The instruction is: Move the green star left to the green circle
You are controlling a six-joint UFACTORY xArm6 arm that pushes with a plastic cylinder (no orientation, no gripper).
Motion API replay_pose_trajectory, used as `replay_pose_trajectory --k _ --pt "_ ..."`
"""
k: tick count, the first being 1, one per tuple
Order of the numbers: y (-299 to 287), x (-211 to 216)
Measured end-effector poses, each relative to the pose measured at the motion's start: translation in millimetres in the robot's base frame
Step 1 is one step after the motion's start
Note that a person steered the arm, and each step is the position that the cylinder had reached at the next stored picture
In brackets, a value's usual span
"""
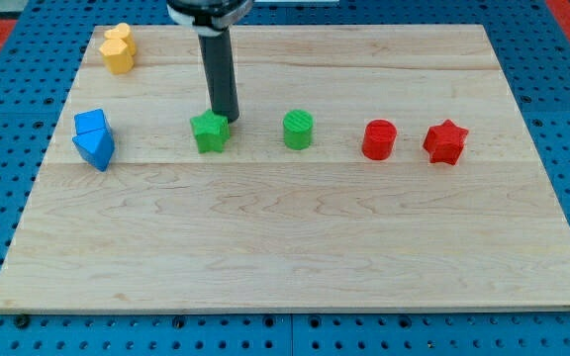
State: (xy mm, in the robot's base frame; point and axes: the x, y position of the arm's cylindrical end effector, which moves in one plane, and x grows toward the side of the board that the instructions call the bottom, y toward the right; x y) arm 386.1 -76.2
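Observation:
The green star (209, 133) lies on the wooden board (295, 247), left of centre. The green circle (299, 130) stands to its right, about a block and a half's width away. My tip (226, 118) is at the star's upper right edge, touching or nearly touching it, between the star and the circle but closer to the star. The dark rod rises from there to the view's top.
A blue block (94, 138) lies at the left, a yellow block (118, 48) at the top left. A red circle (378, 139) and a red star (444, 142) lie in a row to the right of the green circle.

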Motion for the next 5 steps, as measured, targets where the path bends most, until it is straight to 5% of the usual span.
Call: replay_pose_trajectory --k 2,4,5 --pt "106 -36" --pt "107 6" --pt "94 -38"
